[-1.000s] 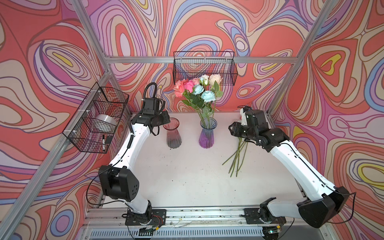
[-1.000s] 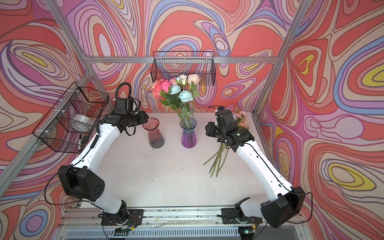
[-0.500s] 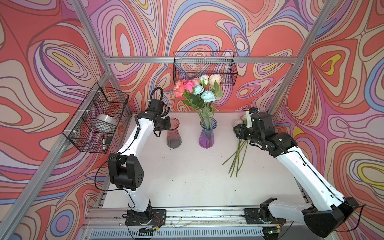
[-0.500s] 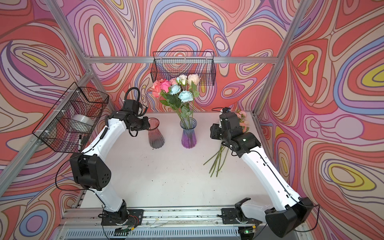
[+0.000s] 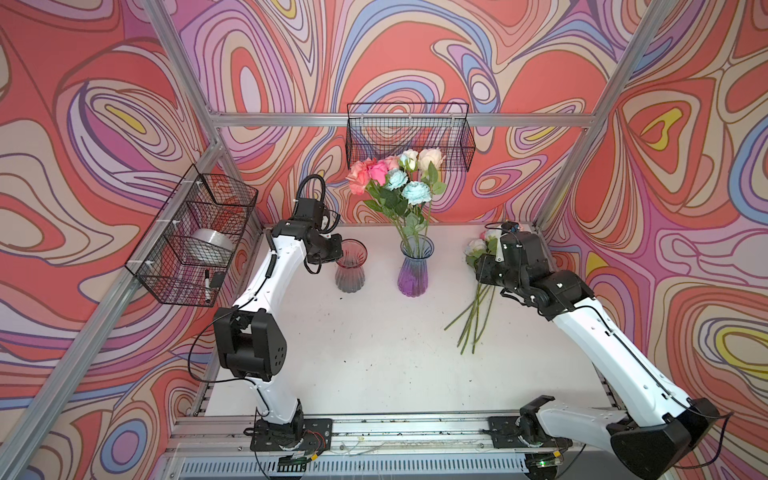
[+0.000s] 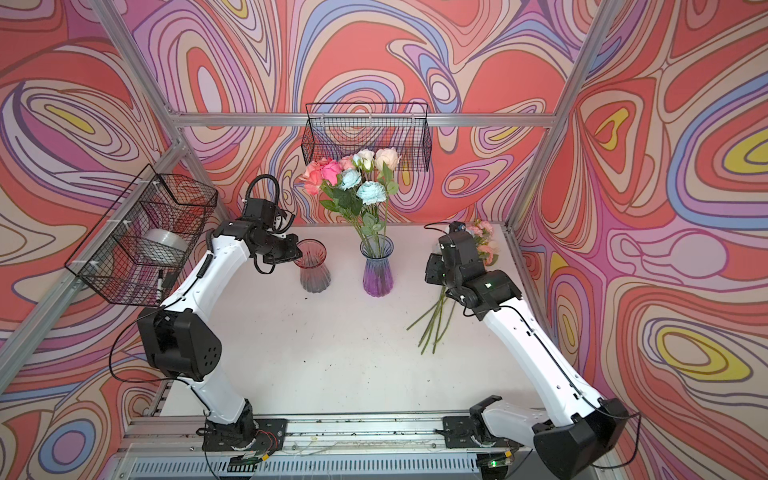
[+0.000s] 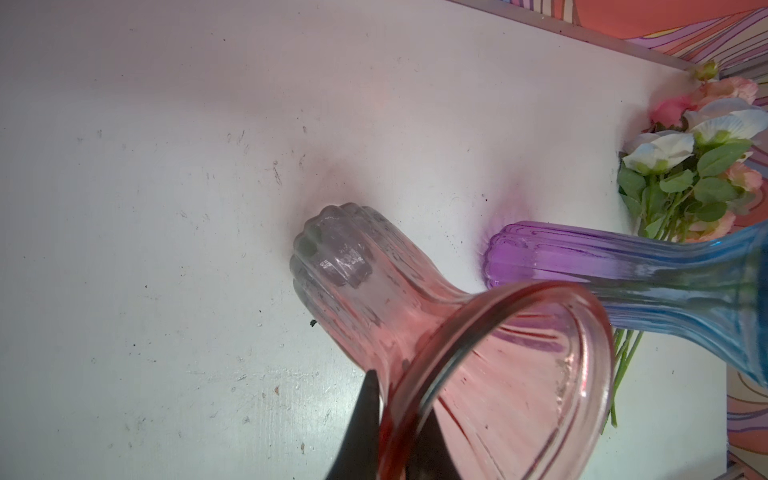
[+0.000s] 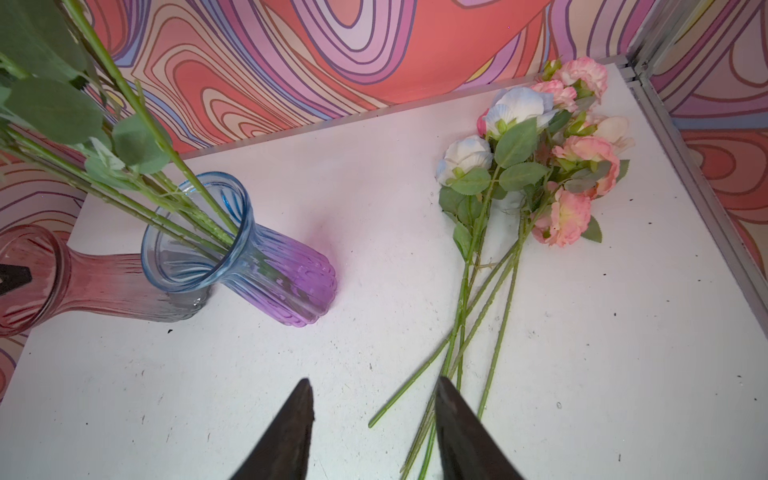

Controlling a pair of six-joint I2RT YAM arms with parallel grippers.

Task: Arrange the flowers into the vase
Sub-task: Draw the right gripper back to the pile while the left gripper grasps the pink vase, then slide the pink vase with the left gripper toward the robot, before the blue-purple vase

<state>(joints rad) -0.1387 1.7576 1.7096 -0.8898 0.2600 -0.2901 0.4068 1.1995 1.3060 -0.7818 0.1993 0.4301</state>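
Left wrist view: left gripper [image 7: 395, 399] pinched onto the thin rim of the empty pink glass vase [image 7: 374, 291], one finger inside, one outside. Likely to slip off or tip it if dragged sideways, and could knock the blue-purple vase [image 5: 413, 270] close beside it at mid-frame, already holding a bunch of roses [image 5: 399, 185]. Right wrist view: right gripper [image 8: 374, 380] empty, fingers spread above the crossed stems of the loose roses [image 5: 473, 249] lying at right in a top view. Could snag several at once.
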